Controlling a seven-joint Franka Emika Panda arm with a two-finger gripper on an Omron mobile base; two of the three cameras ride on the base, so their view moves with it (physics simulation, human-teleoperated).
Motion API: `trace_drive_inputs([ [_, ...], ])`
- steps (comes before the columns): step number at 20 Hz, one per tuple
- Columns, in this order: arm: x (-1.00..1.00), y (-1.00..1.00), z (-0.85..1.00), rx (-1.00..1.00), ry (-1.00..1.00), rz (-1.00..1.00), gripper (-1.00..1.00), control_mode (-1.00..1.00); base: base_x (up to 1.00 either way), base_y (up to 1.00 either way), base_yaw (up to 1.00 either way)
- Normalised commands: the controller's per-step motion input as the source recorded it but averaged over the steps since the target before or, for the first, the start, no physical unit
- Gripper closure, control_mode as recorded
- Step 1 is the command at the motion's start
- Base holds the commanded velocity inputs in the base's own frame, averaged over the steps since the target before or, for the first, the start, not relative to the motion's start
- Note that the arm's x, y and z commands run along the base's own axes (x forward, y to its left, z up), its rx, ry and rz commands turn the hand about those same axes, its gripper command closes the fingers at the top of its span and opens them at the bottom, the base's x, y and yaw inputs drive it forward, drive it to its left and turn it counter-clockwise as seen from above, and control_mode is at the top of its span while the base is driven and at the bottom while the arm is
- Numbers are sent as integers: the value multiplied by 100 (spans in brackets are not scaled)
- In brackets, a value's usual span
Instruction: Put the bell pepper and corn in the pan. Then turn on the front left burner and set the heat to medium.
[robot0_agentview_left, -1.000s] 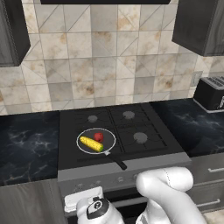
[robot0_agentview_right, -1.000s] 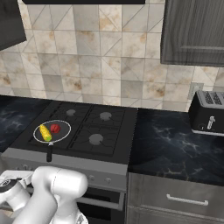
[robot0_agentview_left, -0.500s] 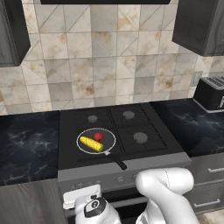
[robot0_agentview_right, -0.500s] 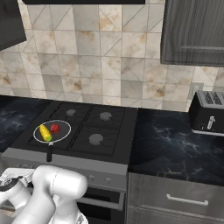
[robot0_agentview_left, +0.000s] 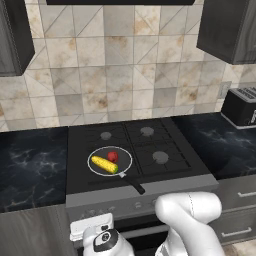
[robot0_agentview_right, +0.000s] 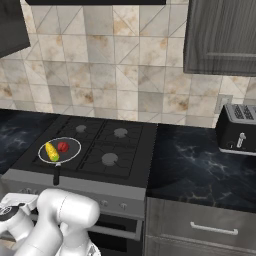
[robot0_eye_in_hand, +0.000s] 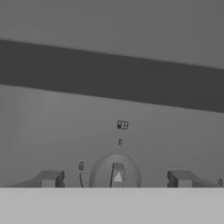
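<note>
Beige marbled tile backs a black four-burner stove (robot0_agentview_left: 150, 150) set between dark marble counters (robot0_agentview_right: 200, 165), with dark cabinets overhead.

On the near left grate sits the round shallow dark frying pan with a thin pale rim (robot0_agentview_left: 125, 156) — its short black handle points toward the stove's front edge. Inside it lie the yellow corn cob with a green tip (robot0_agentview_left: 104, 164) and the small shiny red bell pepper (robot0_agentview_left: 113, 156), just beside each other, pepper on the wall side. The grey cap of the front left burner cannot be made out under the pan.

A black toaster (robot0_agentview_right: 238, 129) stands on the right counter, well apart from the stove.

Low in front of the stove's grey control panel (robot0_eye_in_hand: 109, 135) hangs the white arm's two-finger gripper (robot0_eye_in_hand: 114, 178). Hand view: both dark fingertips (robot0_eye_in_hand: 50, 178) stand wide apart, one each side of a round grey knob with a raised grip and pale pointer (robot0_eye_in_hand: 116, 174) (small markings sit around the dial). Tips are clear of the knob on both sides — nothing clamped.
</note>
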Motion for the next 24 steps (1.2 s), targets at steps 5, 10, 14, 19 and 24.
trace_drive_inputs([
  [5,15,5,-1,0,-5,0,-100,-100,0,0,0],
  [10,9,-6,0,0,0,-3,100,-100,0,0,0],
  [14,0,0,0,0,0,0,100,-100,0,0,0],
  [19,0,0,0,0,0,0,100,-100,0,0,0],
  [24,0,0,0,0,-1,0,100,-100,0,0,0],
])
